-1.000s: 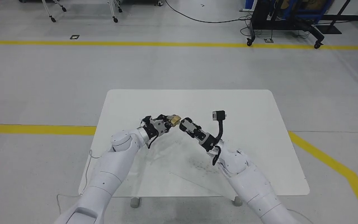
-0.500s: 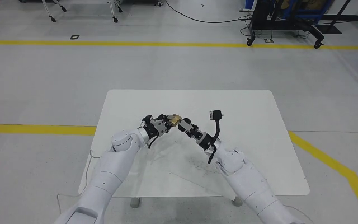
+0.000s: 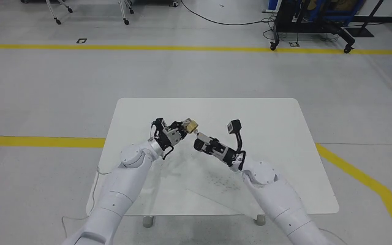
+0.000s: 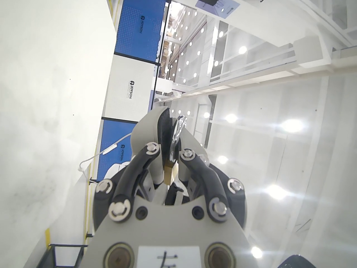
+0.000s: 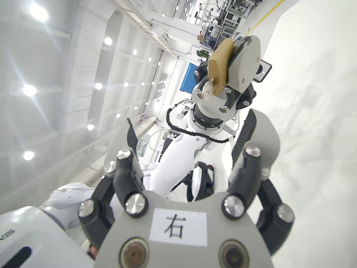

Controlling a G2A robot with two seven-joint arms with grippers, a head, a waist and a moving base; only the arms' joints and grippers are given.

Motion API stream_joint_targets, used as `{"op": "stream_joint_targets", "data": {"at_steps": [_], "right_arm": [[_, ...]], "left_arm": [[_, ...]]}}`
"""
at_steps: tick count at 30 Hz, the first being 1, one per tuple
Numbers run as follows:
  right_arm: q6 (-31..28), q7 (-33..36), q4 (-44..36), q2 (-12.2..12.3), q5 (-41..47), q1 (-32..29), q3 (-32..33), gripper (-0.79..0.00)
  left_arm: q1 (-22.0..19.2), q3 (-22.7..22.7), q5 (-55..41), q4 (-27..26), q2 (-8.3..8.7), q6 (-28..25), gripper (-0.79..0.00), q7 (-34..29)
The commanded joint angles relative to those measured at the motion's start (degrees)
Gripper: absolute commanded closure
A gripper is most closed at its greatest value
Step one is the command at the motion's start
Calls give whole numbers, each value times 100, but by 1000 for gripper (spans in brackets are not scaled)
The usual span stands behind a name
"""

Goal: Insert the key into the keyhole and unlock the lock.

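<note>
My left gripper (image 3: 182, 128) is shut on a brass padlock (image 3: 192, 125), held above the middle of the white table (image 3: 269, 116). In the left wrist view the padlock's brass body (image 4: 169, 173) and silver shackle (image 4: 177, 129) sit between the closed fingers (image 4: 149, 132). From the right wrist view the padlock (image 5: 220, 62) faces me with a small silver key (image 5: 207, 90) sticking out of its end. My right gripper (image 3: 198, 145) is open and holds nothing (image 5: 192, 129). It sits a short gap nearer the robot than the padlock, not touching it.
A black camera bracket (image 3: 236, 131) rises from the right forearm. Yellow floor lines (image 3: 184, 47) run beyond the table, and a wheeled black rack (image 3: 318, 24) stands at the far right.
My right gripper, close against the padlock a moment ago, has moved down a little. The left gripper has shifted the padlock slightly away and up.
</note>
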Motion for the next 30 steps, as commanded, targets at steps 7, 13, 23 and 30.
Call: {"op": "stream_joint_targets", "data": {"at_steps": [7, 13, 23, 30], "right_arm": [[426, 618, 306, -10, 903, 141, 30, -292], [465, 552, 453, -34, 951, 217, -18, -305], [473, 420, 543, -48, 933, 249, -28, -83], [525, 293, 594, -60, 971, 262, -15, 0]], "left_arm": [[41, 53, 247, -100, 20, -170, 0, -235], [45, 50, 244, -101, 23, -215, 0, -286], [46, 56, 247, -100, 25, -264, 0, -345], [44, 64, 257, -103, 26, -294, 0, -385]]}}
